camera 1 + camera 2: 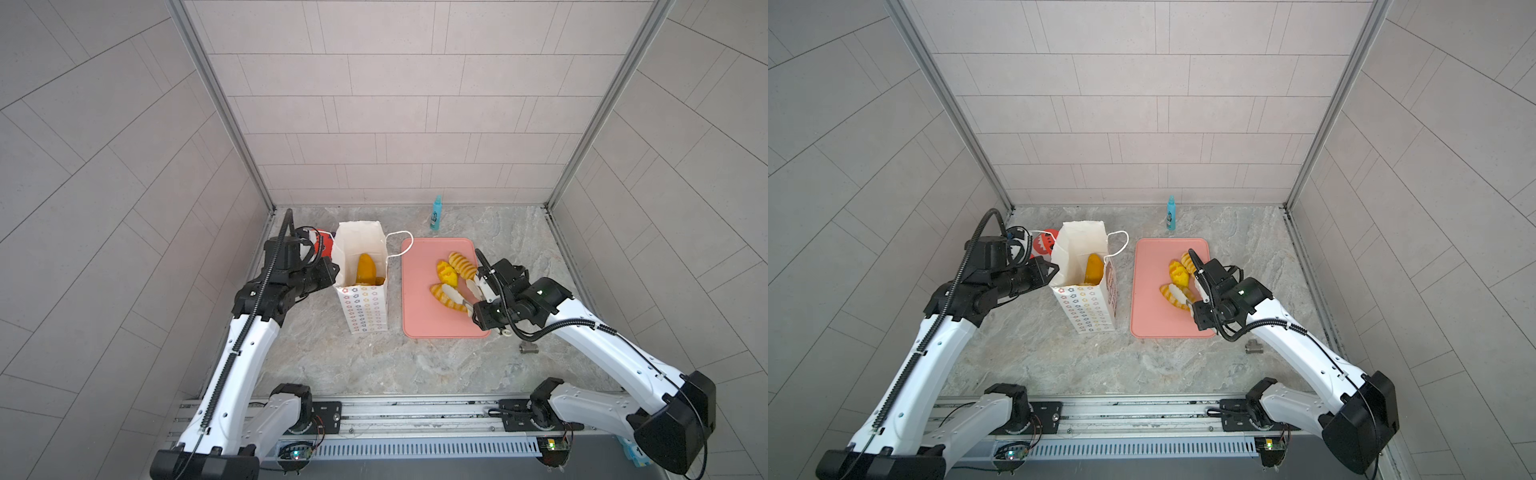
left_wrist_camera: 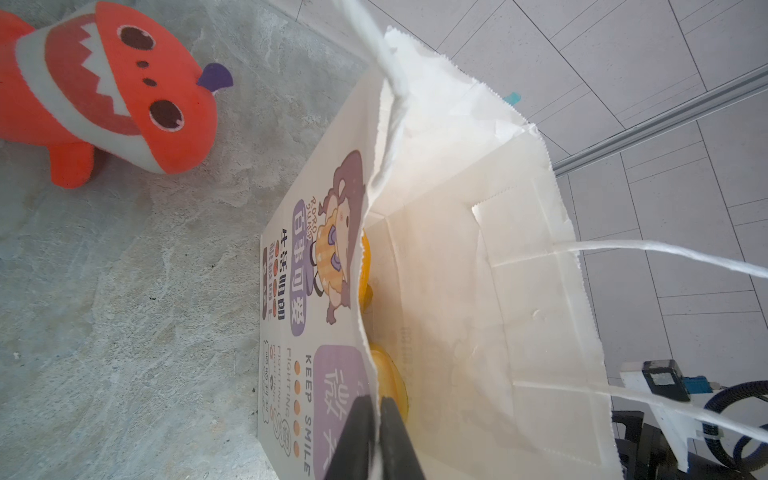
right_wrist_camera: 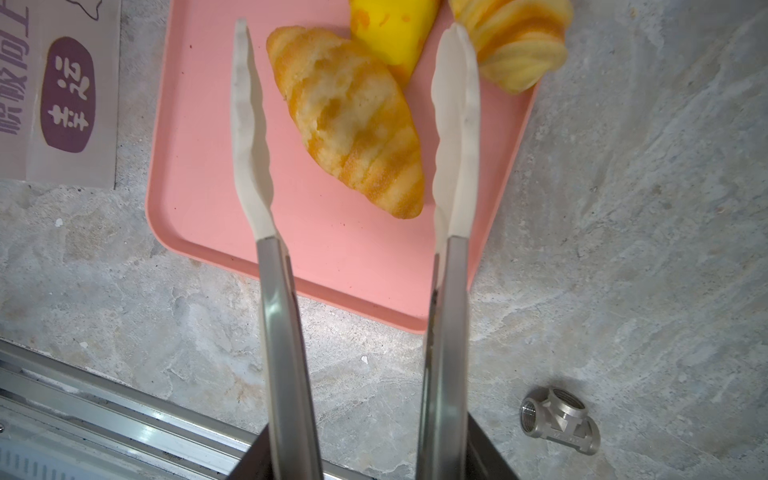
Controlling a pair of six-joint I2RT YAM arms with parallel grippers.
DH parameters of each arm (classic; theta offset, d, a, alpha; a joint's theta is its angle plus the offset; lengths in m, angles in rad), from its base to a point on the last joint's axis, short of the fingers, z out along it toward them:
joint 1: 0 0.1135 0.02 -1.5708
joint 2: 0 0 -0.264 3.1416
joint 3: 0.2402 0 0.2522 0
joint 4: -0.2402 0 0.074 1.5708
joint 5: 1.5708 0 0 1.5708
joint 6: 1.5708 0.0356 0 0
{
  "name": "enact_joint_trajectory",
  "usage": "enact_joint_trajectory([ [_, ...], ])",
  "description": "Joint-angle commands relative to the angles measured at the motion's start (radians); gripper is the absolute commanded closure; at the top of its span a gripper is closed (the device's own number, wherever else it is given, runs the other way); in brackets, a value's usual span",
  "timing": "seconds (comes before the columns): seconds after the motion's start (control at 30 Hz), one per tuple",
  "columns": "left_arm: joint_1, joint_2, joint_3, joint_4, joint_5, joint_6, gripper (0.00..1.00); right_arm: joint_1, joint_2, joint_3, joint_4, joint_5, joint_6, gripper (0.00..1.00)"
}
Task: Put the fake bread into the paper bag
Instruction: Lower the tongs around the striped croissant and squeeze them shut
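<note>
left tool [image 2: 376,415] clamped on paper bag [image 2: 478,270] rim, beside tray [image 3: 208,166] | right tool [image 3: 370,461] gripping tongs [image 3: 278,299], tips apart astride striped roll [image 3: 349,120] on tray | risk: glossy roll squirting out under squeeze, nudging bun [image 3: 390,37] off tray

— Where is the bag [image 1: 365,309]?
— Upright on the desk [image 1: 374,365], just left of the tray [image 1: 432,324]. A loaf [image 1: 365,268] stands in it.
— Other bread?
— Three rolls [image 1: 446,272], close together on the tray's right half. The tongs [image 3: 446,291] straddle the front roll [image 3: 345,120].
— Anything else?
— Shark [image 1: 1044,245] behind the bag's left, bottle [image 1: 436,212] behind the tray, fitting [image 1: 528,348] off its front right corner.
</note>
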Motion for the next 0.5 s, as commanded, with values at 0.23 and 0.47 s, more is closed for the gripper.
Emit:
enact_joint_trajectory([
  [0.23,0.004,-0.002,-0.020,0.016,0.008,-0.010,0.89,0.001,-0.022,-0.032,0.027,-0.013,0.025,0.45],
  [0.47,0.004,-0.011,-0.023,0.014,0.011,-0.011,0.89,0.006,0.011,-0.041,0.041,-0.028,0.033,0.45],
])
